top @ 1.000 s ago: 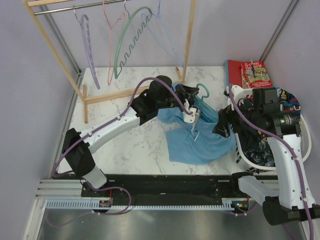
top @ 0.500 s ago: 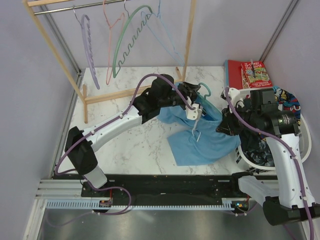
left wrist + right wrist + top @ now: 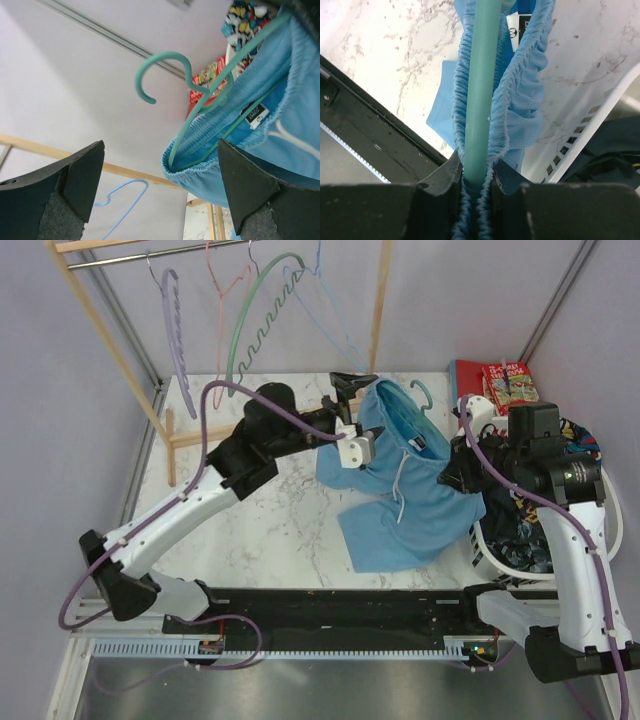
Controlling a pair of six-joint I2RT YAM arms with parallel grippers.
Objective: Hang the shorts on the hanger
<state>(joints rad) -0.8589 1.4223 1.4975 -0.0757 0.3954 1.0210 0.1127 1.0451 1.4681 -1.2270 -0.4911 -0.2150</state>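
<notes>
Sky-blue soft fabric shorts with elastic waist and white drawstring (image 3: pixel 410 485) look mostly mounted: the teal thick-armed plastic clothes hanger with curved hook (image 3: pixel 481 75) runs inside the waist opening, with elastic bunched around its arm on both sides. Shorts are held up over the right-centre of the white marble table (image 3: pixel 260 525), just beside the white plastic laundry basket of dark printed clothes (image 3: pixel 482 552). The waist is raised, and the legs drape down with the lower hems apparently on the table. Right end effector (image 3: pixel 477 175) is clamped tight on the hanger arm, with waistband fabric pinched in alongside. Left end effector (image 3: pixel 358 410) is spread wide and holds nothing; its wrist view shows the hanger hook and the far waist corner ahead of its fingers. My read: threading is done; what's left is checking that the far shoulder is seated and then letting go. Fabric is limp and gathered, waist tag showing, cord dangling down the front.
</notes>
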